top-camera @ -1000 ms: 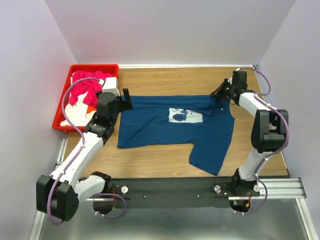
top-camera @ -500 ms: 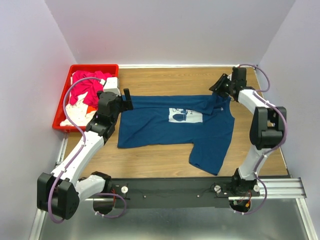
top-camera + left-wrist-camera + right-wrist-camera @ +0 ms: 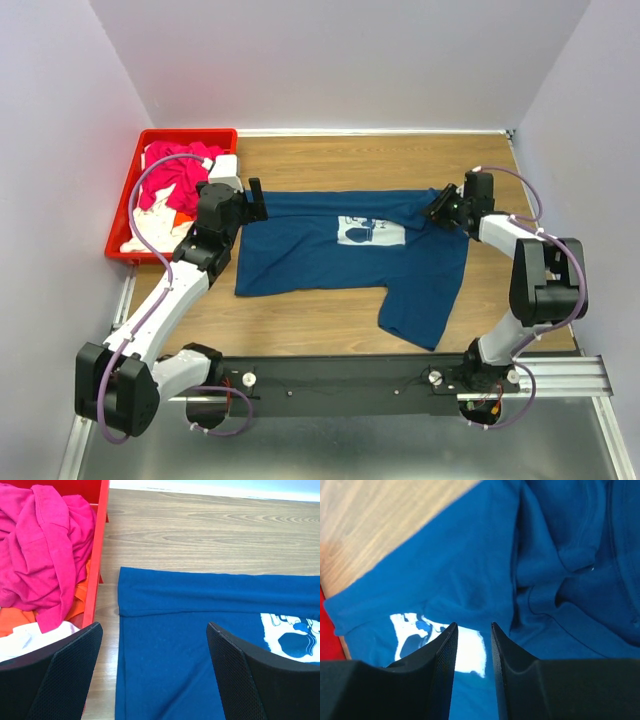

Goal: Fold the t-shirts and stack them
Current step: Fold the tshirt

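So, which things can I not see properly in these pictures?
Top view: the left arm covers a corner of the red crate, so the shirts in it cannot be counted; the white print is too small to read.
Left wrist view: the right edge and one finger cut off the print.
Right wrist view: the right gripper covers the lower part of the print and the blue t-shirt around it.
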Robot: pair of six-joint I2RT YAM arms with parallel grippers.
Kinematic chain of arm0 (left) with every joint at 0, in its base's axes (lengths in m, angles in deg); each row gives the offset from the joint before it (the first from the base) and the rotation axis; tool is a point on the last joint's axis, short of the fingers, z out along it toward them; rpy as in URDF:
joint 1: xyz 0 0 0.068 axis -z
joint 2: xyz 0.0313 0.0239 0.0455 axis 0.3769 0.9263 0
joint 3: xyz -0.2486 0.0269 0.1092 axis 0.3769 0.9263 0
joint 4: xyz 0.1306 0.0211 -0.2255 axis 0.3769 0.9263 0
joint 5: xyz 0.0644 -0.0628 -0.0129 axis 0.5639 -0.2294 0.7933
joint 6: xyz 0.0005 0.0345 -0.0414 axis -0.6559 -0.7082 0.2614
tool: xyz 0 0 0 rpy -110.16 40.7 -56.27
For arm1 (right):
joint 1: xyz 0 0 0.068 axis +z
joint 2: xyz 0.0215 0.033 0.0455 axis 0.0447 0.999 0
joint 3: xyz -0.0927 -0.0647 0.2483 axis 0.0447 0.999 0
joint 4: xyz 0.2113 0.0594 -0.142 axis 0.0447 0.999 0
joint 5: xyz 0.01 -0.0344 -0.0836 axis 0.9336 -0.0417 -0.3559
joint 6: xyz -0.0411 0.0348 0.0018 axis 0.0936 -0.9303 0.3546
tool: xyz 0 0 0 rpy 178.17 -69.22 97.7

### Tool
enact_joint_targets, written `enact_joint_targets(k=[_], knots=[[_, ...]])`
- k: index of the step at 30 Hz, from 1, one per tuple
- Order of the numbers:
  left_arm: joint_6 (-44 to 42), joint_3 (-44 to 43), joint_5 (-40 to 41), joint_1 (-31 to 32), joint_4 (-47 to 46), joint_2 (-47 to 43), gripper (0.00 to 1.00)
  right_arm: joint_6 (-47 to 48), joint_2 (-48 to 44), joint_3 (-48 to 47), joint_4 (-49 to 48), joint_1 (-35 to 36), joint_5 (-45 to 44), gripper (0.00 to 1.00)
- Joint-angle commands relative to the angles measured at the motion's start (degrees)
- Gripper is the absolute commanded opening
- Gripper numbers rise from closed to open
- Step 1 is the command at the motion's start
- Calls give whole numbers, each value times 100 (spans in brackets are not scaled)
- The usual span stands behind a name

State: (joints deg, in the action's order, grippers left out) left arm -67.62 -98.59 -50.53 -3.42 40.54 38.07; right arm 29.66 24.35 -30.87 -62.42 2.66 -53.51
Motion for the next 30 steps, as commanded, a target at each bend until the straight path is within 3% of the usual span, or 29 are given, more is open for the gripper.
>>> enact_joint_targets(k=[1,12,21,30], knots=[[42,18,-51,-9,-108,-1,92,-289,264,217,-541,17,198,39],[24,18,-42,-9,-108,17,92,-298,607,428,-787,17,-127,38],[24,18,-51,-9,-108,52,92,-403,352,735,-787,8,-822,40],[24,10,-51,-9,-100,69,92,-175,791,525,-1156,17,39,38]])
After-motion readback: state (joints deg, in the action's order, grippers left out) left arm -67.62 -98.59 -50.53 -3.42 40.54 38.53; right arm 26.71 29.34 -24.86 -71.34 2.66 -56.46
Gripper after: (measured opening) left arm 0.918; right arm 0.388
